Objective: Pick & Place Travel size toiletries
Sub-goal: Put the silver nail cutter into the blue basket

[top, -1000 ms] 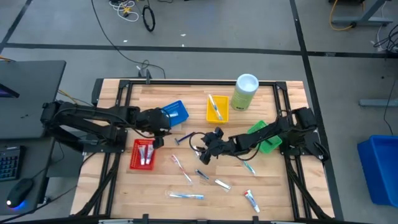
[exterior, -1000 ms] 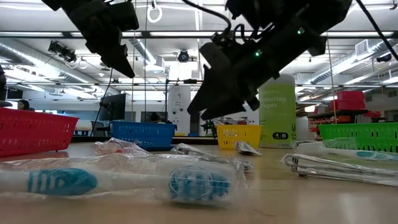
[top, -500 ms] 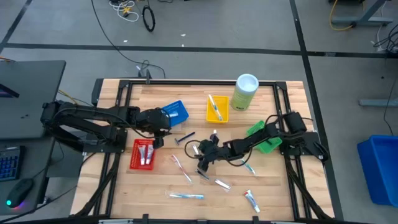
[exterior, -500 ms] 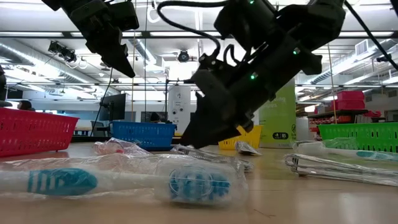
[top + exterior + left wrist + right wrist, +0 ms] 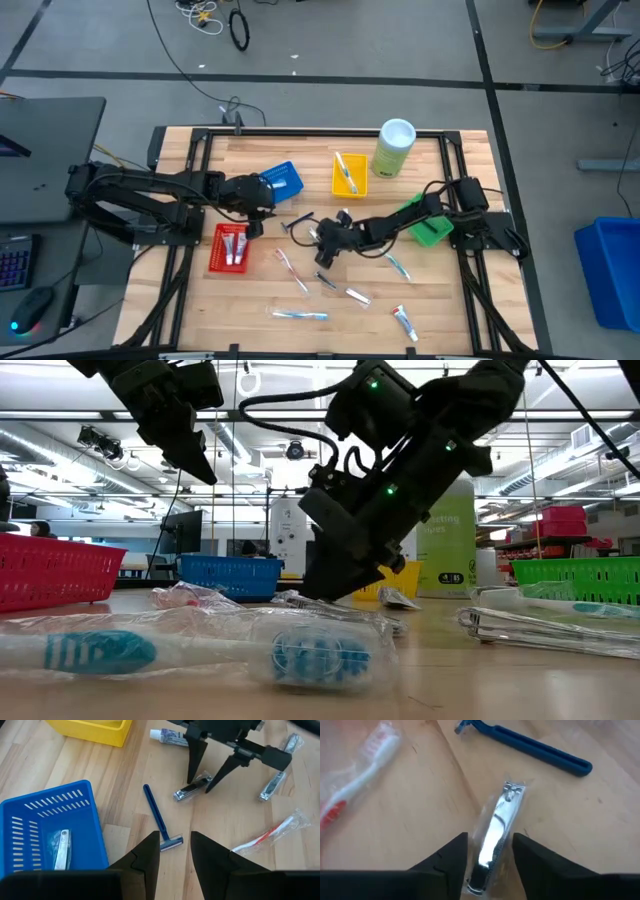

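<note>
Right tool (image 5: pixel 489 851) stands low over a wrapped metal nail clipper (image 5: pixel 493 833) near the middle of the desk (image 5: pixel 440 310). Its two fingers are spread, one on each side of the clipper, nothing grasped. The left wrist view confirms this: the right tool (image 5: pixel 206 769) straddles the clipper (image 5: pixel 192 787) with both fingertips at or near the desk surface.

Governing relation: the clipper lies directly between the fingers, its long axis running along the gap, so the fingers would close across its narrow width. Judged a sound alignment; the loose wrapper may slip.

A blue razor (image 5: pixel 530 746) lies just beyond the clipper, apart from it. A wrapped toothbrush (image 5: pixel 359 772) lies to one side, clear of the fingers.

Left tool (image 5: pixel 174 851) hovers above the desk beside the blue tray (image 5: pixel 282 181), fingers parted, empty, with the razor (image 5: pixel 160 817) beneath it. The right arm is plainly nearer the clipper.

Other toiletries remain scattered toward the desk's front edge.
</note>
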Robot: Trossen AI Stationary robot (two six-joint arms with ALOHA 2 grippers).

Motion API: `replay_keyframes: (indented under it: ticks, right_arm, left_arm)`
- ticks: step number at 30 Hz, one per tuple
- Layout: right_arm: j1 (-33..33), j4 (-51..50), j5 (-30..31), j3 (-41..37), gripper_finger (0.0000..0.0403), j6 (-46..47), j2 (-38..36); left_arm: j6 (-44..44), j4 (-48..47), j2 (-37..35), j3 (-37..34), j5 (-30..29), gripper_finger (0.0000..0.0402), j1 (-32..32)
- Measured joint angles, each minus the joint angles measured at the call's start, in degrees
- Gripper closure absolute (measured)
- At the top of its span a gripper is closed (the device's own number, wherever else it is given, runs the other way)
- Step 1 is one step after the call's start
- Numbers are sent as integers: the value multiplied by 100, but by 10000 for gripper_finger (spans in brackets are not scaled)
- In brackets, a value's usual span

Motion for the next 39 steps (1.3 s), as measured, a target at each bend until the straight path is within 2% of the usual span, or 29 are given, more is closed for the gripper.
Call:
replay_keyframes:
  ticks: [6,11,13,22,27,32,39]
  right_arm:
    - [-175,-796,50,242,309,-518,-11]
    - [-368,-746,-802,266,351,-922,-37]
    - [-405,-716,-981,266,353,-1011,-52]
    - [-316,-724,-716,243,350,-1589,-538]
    - [-301,-612,-960,240,350,-2084,-664]
    - [-293,-333,-938,245,350,-2089,-697]
    - [-297,40,-901,244,350,-2235,-705]
  left_arm:
    - [-1,1,0,0,0,286,0]
    - [28,2,0,0,-2,286,0]
    - [129,4,0,0,-24,284,-4]
    - [1137,574,540,-225,-106,244,-108]
    - [1616,1638,1097,-219,-42,217,-267]
    - [1567,2323,1655,-208,354,200,-289]
    - [1503,2696,2205,-209,411,201,-295]
